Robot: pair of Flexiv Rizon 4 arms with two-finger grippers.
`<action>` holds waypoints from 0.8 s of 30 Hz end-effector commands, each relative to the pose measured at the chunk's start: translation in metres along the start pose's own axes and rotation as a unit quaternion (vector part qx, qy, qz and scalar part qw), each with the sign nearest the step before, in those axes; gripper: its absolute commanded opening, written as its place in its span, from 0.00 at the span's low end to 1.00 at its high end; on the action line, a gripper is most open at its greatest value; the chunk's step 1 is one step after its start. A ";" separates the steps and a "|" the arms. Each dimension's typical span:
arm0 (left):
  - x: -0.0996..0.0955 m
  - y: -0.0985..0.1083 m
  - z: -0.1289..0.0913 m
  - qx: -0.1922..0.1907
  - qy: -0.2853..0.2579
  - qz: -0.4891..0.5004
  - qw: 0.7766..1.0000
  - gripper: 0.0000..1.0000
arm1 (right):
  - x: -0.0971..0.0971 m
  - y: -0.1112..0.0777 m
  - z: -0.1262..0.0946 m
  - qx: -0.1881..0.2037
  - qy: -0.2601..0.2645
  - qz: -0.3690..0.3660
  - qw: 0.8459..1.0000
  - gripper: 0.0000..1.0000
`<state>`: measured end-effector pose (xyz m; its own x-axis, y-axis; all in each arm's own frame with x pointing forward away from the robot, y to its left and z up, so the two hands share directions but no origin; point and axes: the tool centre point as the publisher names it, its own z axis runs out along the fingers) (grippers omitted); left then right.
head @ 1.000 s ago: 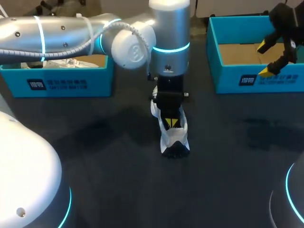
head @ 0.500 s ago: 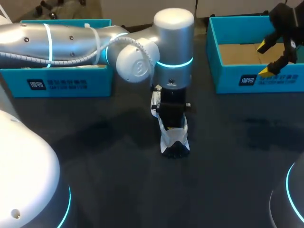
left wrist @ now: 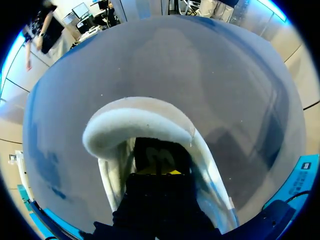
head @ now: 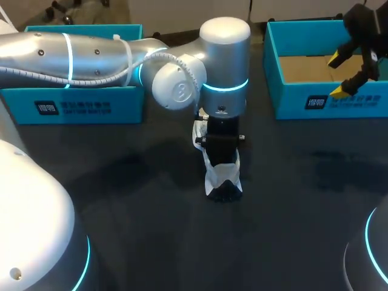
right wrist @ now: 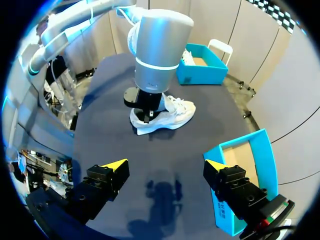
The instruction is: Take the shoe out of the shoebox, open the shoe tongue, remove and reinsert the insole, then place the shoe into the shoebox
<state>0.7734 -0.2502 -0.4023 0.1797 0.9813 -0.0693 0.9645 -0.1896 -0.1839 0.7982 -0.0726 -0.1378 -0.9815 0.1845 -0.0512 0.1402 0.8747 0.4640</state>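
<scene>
Sneaker, white lace-up [head: 223, 179], sits on dark tabletop [head: 133, 200], mid-table. Left gripper [left wrist: 161, 172] is pushed down into shoe's opening; can't tell whether it grips. Farther back, right gripper [head: 340, 75] hangs spread wide, holding nothing, over open teal cardboard shoebox [head: 303, 100] at right; 2nd teal box [head: 79, 108] at left.

On a single dark worktop [head: 151, 230]: one white shoe [head: 223, 176] out in the open, two teal shoeboxes [head: 79, 106] [head: 315, 100], both lidless, and two robot arms [head: 91, 51] [head: 362, 24].
</scene>
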 end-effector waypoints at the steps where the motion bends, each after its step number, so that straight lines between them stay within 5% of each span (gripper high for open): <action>1: 0.003 -0.007 -0.010 -0.009 -0.007 0.003 1.000 0.00 | -0.001 0.001 0.001 0.002 0.001 0.001 1.000 1.00; 24: -0.004 -0.013 0.010 -0.010 -0.002 0.017 1.000 0.00 | -0.001 0.001 0.001 0.002 0.001 0.001 1.000 1.00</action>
<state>0.7588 -0.2538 -0.4066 0.2139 0.9735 -0.0815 0.9581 -0.2253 -0.1771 0.7983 -0.0726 -0.1380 -0.9815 0.1846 -0.0513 0.1403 0.8746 0.4640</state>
